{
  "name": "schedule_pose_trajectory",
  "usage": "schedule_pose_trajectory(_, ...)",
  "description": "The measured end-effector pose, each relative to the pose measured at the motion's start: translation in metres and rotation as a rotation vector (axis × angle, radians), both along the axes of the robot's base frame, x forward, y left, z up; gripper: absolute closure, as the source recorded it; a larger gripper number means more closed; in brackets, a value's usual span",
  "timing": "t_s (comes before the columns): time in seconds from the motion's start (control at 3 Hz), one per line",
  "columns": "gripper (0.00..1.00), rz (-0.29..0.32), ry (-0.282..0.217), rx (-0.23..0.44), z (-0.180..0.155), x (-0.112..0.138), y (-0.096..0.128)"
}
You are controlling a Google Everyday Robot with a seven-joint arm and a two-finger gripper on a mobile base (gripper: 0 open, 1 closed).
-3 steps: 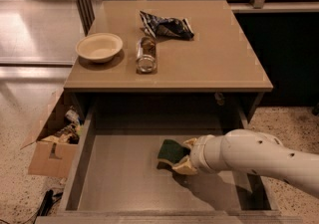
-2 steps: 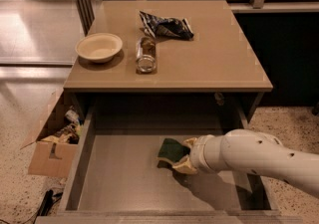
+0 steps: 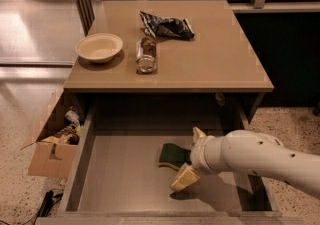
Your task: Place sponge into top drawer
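Note:
The sponge, dark green face up, lies on the flat bottom of the open top drawer, right of its middle. My gripper reaches in from the right on a white arm and sits just to the right of the sponge. Its two pale fingers are spread, one behind the sponge and one in front of it. The sponge's right end sits between them, and the jaws do not look closed on it.
On the tabletop above stand a cream bowl, a glass jar lying on its side and a dark blue-and-white snack bag. A brown cardboard box with clutter sits on the floor left of the drawer.
The fingers have spread apart around the sponge. The sponge stays in the same spot on the drawer bottom.

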State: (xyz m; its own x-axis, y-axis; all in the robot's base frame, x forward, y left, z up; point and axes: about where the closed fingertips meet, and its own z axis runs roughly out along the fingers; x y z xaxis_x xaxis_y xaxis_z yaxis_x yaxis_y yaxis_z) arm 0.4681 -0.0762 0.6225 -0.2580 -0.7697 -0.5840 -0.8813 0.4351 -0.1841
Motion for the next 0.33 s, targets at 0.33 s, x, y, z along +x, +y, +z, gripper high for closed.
schedule_pose_trajectory(0.33,0.0,0.0,0.0,0.0,0.0,0.0,0.0)
